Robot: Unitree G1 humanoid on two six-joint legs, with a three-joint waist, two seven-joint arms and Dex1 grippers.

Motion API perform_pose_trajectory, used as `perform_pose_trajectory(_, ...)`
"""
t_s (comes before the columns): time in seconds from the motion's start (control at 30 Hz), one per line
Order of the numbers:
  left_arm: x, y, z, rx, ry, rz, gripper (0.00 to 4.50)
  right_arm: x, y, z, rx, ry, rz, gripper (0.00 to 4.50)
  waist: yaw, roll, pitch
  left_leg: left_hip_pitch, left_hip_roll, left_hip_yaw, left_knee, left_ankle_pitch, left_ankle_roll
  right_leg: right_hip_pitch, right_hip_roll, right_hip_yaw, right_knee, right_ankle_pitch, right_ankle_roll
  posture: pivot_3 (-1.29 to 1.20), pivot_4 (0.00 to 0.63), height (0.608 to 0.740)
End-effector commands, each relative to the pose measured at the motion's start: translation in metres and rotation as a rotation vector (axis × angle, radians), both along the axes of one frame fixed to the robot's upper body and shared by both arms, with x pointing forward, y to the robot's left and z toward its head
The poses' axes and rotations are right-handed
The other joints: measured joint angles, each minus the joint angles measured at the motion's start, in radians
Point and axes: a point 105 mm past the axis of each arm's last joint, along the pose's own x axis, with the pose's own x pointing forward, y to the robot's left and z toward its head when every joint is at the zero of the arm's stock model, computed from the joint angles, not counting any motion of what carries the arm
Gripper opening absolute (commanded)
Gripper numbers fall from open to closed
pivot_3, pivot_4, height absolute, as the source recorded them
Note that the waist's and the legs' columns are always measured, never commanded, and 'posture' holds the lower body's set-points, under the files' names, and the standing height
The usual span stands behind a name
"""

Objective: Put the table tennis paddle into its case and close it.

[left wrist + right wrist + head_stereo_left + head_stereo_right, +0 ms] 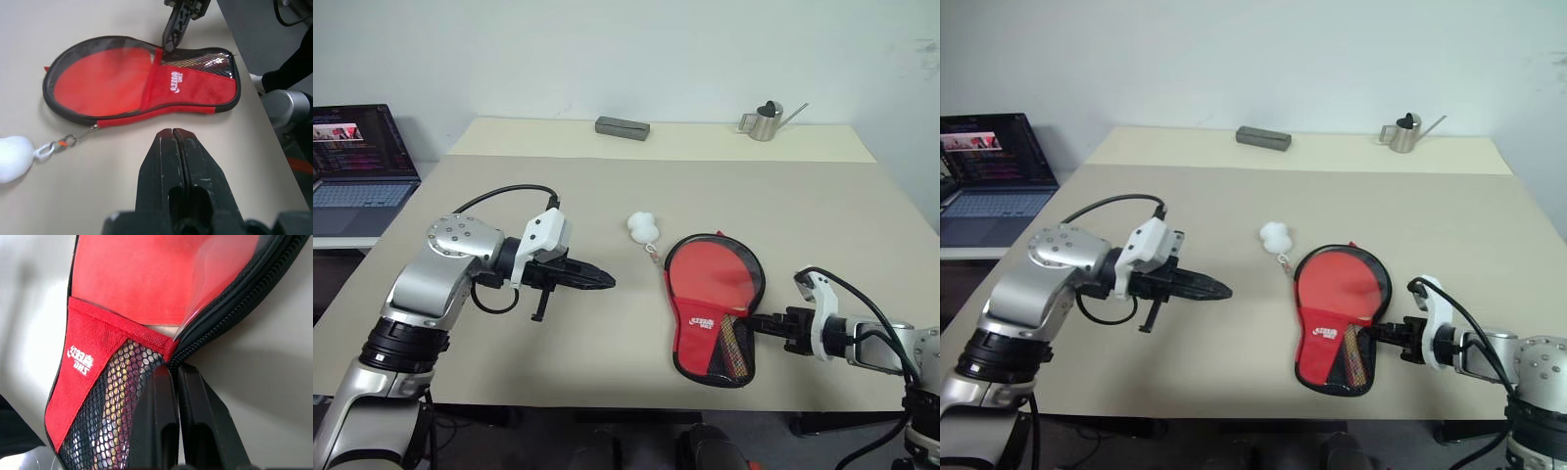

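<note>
Paddle's in, zip to finish

Case (pixel 710 311) lies lower right of frame, paddle (pixel 713 272) inside. Right gripper (pixel 766 323) pinches the zipper edge; left gripper (pixel 592 280) is pressed together, empty. Pull steadily along the seam.

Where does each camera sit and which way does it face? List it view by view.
Head stereo pair: looks forward and down over the table; left gripper and right gripper show.
Left wrist: looks along its shut gripper toward the case and pom-pom.
Right wrist: close on the case's zipper edge, gripper shut.
Shared: the case.
</note>
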Motion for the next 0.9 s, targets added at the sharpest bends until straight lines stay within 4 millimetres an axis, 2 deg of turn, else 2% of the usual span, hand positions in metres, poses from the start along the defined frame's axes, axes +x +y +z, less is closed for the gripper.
perform_pose_trajectory(0.03, -0.003, 0.000, 0.015, -0.015, -0.059, -0.012, 0.00, -0.003, -0.008, 0.002, -0.035, 0.013, -0.003, 0.04, 0.000, 0.000, 0.000, 0.000, 0.000, 0.000, 0.000, 0.000, 0.000, 0.000, 0.000, 0.000, 0.000, 0.000, 0.000, 0.00, 0.150, 0.740)
perform_pose_trajectory(0.9, -0.002, -0.002, 0.006, -0.008, -0.049, -0.023, 0.00, -0.007, -0.022, 0.000, -0.097, 0.040, -0.010, 0.04, 0.002, 0.000, 0.000, 0.001, 0.000, -0.001, 0.001, 0.000, 0.000, 0.002, 0.000, 0.000, -0.001, 0.000, 0.000, 0.00, 0.150, 0.740)
